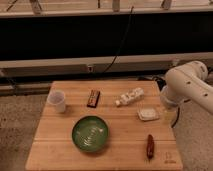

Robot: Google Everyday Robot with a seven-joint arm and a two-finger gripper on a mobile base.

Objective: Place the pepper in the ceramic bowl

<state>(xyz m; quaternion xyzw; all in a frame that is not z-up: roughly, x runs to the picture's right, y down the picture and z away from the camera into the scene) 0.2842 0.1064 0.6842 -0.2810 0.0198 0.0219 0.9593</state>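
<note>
- Pepper (149, 146) lies on the wooden table (122, 152) near the front right corner. It is slender and dark red-brown, with its length running roughly front to back.
- Green bowl (80, 131) sits upright at the front of the table, left of centre. It is glossy with pale streaks inside, and it is well apart from the pepper.
- White cup (57, 101) stands upright near the back left of the table.
- Dark brown bar (93, 98) lies flat to the right of the cup, towards the back.
- Small pale bottle (129, 97) lies on its side right of the bar, at a slant.
- Small white dish (148, 114) sits near the right edge, between the bottle and the pepper.
- White robot arm (187, 87) bends in from the right side.
- Gripper (169, 114) hangs at the arm's lower end by the right table edge, just beside the dish and behind the pepper. Whether it is open or closed cannot be told, and nothing can be seen in its hold.
</note>
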